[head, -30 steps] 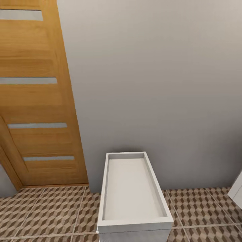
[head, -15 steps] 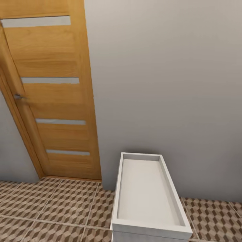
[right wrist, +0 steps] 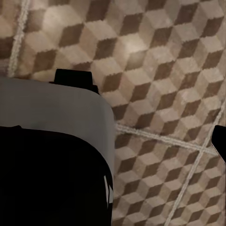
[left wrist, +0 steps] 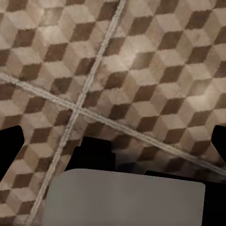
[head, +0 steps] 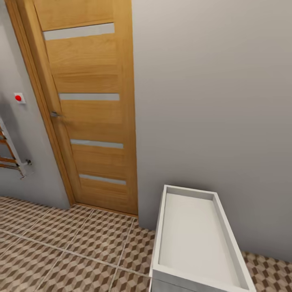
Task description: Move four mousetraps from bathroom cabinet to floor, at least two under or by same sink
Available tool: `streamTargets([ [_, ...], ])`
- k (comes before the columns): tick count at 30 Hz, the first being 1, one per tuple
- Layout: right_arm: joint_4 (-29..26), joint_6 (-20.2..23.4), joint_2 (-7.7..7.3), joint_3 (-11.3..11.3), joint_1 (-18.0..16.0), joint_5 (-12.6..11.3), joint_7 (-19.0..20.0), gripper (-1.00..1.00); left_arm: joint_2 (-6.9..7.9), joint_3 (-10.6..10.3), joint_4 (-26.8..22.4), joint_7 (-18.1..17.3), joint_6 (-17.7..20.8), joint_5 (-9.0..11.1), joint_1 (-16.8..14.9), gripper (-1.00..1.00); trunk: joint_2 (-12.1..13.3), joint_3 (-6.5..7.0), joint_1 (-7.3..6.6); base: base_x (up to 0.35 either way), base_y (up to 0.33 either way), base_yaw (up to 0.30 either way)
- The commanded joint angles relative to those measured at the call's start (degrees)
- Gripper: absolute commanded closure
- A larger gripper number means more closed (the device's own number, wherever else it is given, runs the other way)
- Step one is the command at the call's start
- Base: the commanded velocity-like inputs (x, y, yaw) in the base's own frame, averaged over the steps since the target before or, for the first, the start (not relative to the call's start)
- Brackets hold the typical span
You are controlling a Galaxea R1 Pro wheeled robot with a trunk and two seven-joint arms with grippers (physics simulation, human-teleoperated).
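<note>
White box stands on the bathroom floor (head: 73,243) against the wall, wooden door (head: 89,109) beside it; I cannot tell how either gripper is set.

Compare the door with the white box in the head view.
The door is orange-brown wood with pale horizontal strips; the box is plain white. The door stands upright in the wall, while the box is low with its open tray top facing up. Both are rectangular and meet the tiled floor.

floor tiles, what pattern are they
A brown, beige and white cube pattern on the floor tiles, clearest in the left wrist view.
</note>
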Motion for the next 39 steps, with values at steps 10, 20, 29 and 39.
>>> streamTargets([
  [10, 0.18, 0.0, -0.13, 0.34, -0.07, 0.41, -0.19, -1.0, -0.01, -0.49, 0.03, 0.1, -0.15, 0.47, -0.03, -1.0, -0.02, -0.05, -0.01, 0.0, 0.0, 0.3],
  [20, 0.18, -0.1, -0.23, 0.34, -0.07, 0.41, -0.2, -1.0, -0.01, -0.49, 0.03, 0.1, -0.15, 0.43, -0.03, -1.0, -0.02, -0.05, -0.01, 0.0, 0.0, 0.3],
  [29, 0.18, -0.2, -0.24, 0.35, -0.07, 0.41, -0.26, -1.0, -0.01, -0.49, 0.03, 0.1, -0.15, 0.43, -0.03, -1.0, -0.02, -0.05, -0.01, 0.0, 0.0, 0.3],
  [39, 0.17, -0.27, -0.25, 0.42, -0.07, 0.46, -0.27, -1.0, -0.01, -0.49, 0.03, 0.1, -0.15, 0.43, -0.03, -1.0, -0.02, -0.05, -0.01, 0.0, 0.0, 0.3],
])
